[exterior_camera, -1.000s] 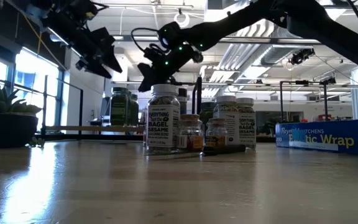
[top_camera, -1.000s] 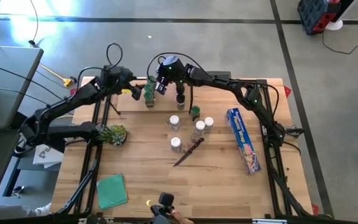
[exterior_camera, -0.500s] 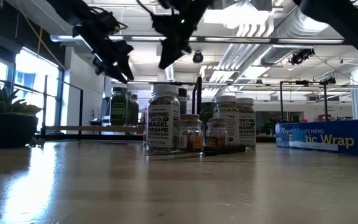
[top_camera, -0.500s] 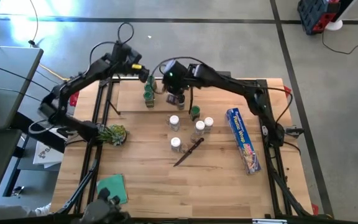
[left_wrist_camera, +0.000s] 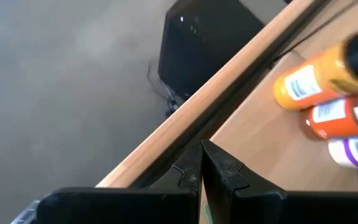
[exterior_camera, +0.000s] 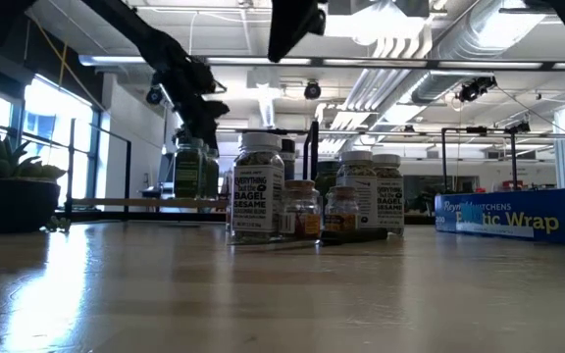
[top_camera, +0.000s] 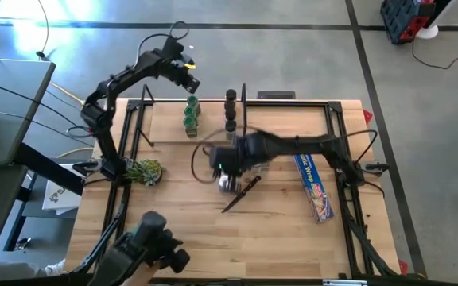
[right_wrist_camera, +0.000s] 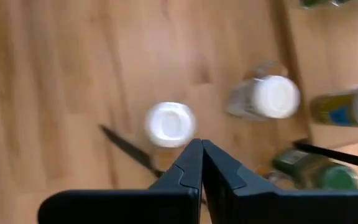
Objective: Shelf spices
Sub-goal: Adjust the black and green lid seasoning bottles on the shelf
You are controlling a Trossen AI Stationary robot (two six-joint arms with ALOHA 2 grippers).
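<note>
Both grippers are shut and touch nothing. My left gripper (top_camera: 188, 78) (left_wrist_camera: 202, 154) hangs past the table's far edge, beyond the shelf (top_camera: 165, 121) (exterior_camera: 135, 203). On the shelf stand green-capped jars (top_camera: 190, 119) (exterior_camera: 190, 167) and black-capped jars (top_camera: 230, 111) (left_wrist_camera: 316, 81). My right gripper (top_camera: 223, 165) (right_wrist_camera: 201, 148) points down over the jars that stand on the table's middle. Below it are two white-capped jars (right_wrist_camera: 169, 124) (right_wrist_camera: 272, 98) and a green-capped one (right_wrist_camera: 319, 169). In the low view it (exterior_camera: 282, 39) hangs well above this cluster (exterior_camera: 259, 186).
A dark-handled knife (top_camera: 241, 195) lies just near of the jars, its blade (right_wrist_camera: 128, 151) by the white caps. A long blue wrap box (top_camera: 312, 179) lies at the right. A spiky plant (top_camera: 142, 169) stands at the left edge. Something dark (top_camera: 153, 248) covers the near left corner.
My left gripper has swung from the shelf's left end out past the table's far edge and has shut. My right gripper has left the shelf, risen and come toward the near edge, stopping over the white-capped jars. Something dark has come in over the near left corner.
</note>
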